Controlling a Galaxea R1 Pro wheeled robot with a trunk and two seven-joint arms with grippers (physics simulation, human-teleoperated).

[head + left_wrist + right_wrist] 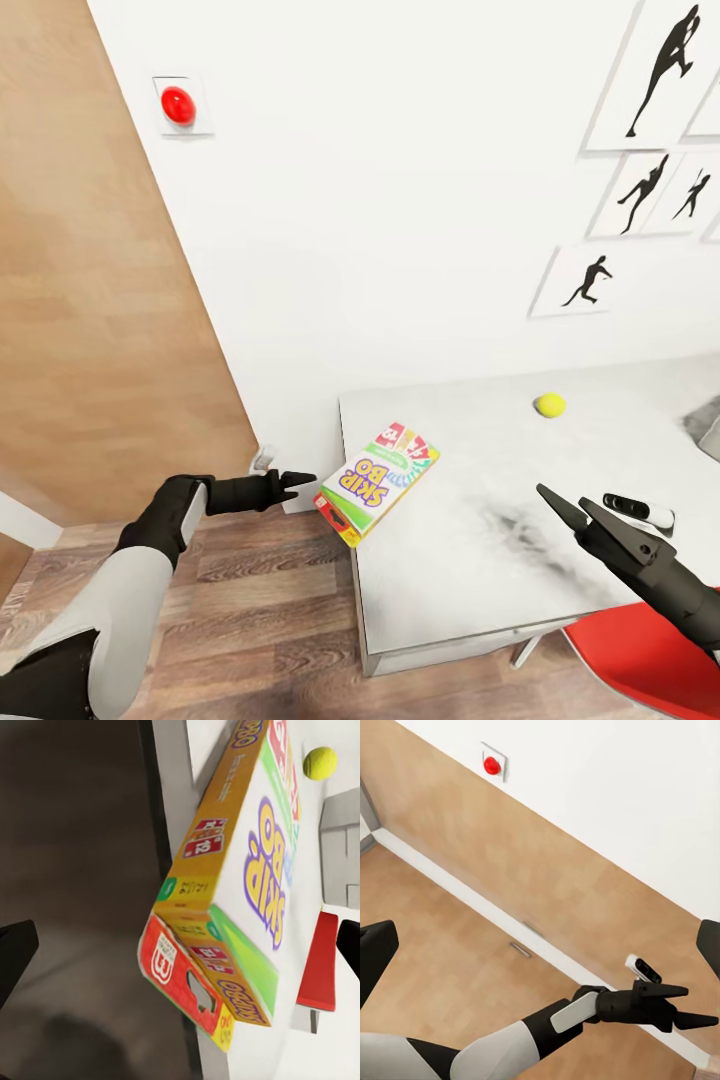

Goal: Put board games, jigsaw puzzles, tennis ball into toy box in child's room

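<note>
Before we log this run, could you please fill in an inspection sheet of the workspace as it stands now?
Surface: white-grey table, smudged dark patch near its middle.
Job's things: board game lying at the table's left corner, its end overhanging the edge; tennis ball further back, apart from it.
Clutter: nothing seen.
Grippers: left gripper beside the game's end, not touching; right gripper open above the table, empty.
Cables: nothing seen.
Surroundings: red chair, silhouette pictures, red wall button, wood floor.
</note>
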